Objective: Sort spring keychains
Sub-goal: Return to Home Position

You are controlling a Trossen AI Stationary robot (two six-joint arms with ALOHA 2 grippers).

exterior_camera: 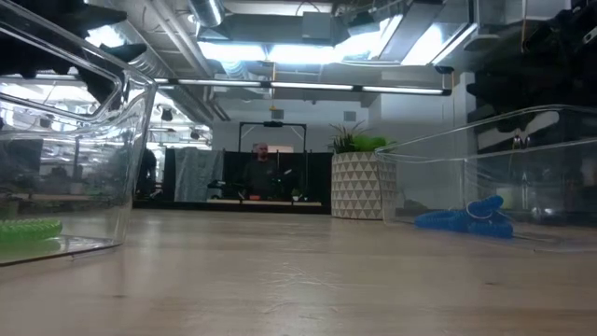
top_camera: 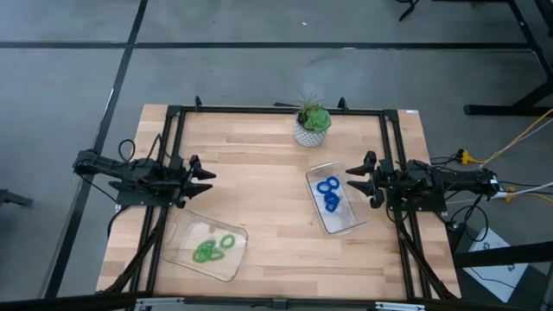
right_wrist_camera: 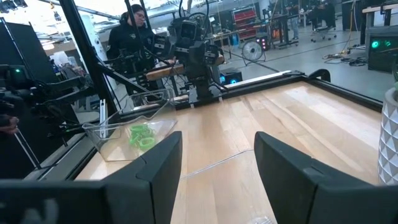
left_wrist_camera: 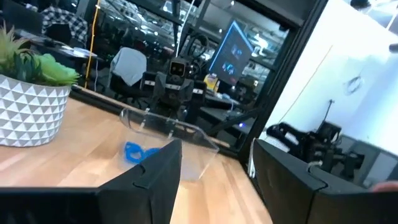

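Note:
Blue spring keychains [top_camera: 329, 193] lie in a clear tray [top_camera: 349, 223] at the table's right; they also show in the low view [exterior_camera: 465, 218] and the left wrist view [left_wrist_camera: 138, 152]. Green spring keychains [top_camera: 214, 248] lie in a second clear tray [top_camera: 226, 269] at the near left, seen too in the right wrist view [right_wrist_camera: 141, 135]. My left gripper [top_camera: 207, 176] stands open at the table's left edge, above the wood, pointing right. My right gripper [top_camera: 351, 180] stands open at the right edge, beside the blue tray, pointing left. Neither has anything between its fingers.
A green potted plant in a white patterned pot [top_camera: 311, 125] stands at the far middle of the table. A black frame [top_camera: 276, 110] runs around the tabletop. Bare wood lies between the two trays. A person [right_wrist_camera: 132, 25] shows in the room beyond the table.

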